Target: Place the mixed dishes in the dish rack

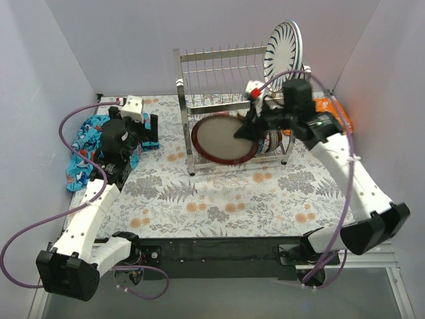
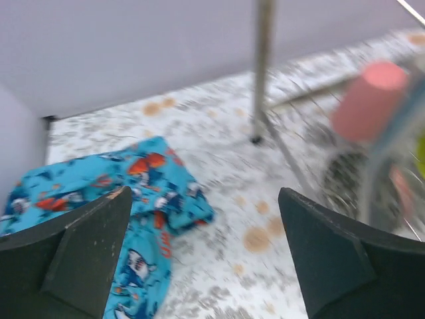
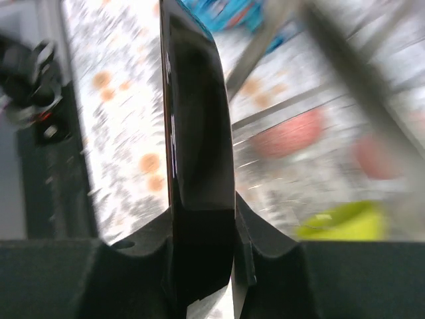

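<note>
**Nearest you, at 6 o'clock:** both arm bases sit at the edge of the floral counter (image 1: 226, 193).

**At 9 o'clock:** your left gripper (image 1: 151, 131) hovers with its fingers spread wide and nothing between them. It is over the counter at the edge of the blue patterned cloth (image 1: 83, 156), part of which lies hidden under the arm.

**Toward centre:** your right gripper (image 1: 244, 131) pinches the dark plate (image 1: 219, 141) by its right rim. The plate is held tilted in the air, in front of the dish rack (image 1: 219, 66).

**Just behind it:** one patterned bowl (image 1: 272, 141) shows in the lower tier, half hidden by the wrist.
- The right wrist view is heavily blurred. It gives one lime bowl (image 3: 339, 219) and two pink smears too soft to name.
- The left wrist view, also blurred, gives one pink cup (image 2: 368, 100) inside the rack.

**At 12 o'clock:** two white plates, the front one striped, stand upright at the right end of the upper shelf.

**At 2 o'clock:** the orange cloth (image 1: 330, 109) is mostly hidden behind the right arm.

**Count:** three plates, two cloths, one rack.
</note>
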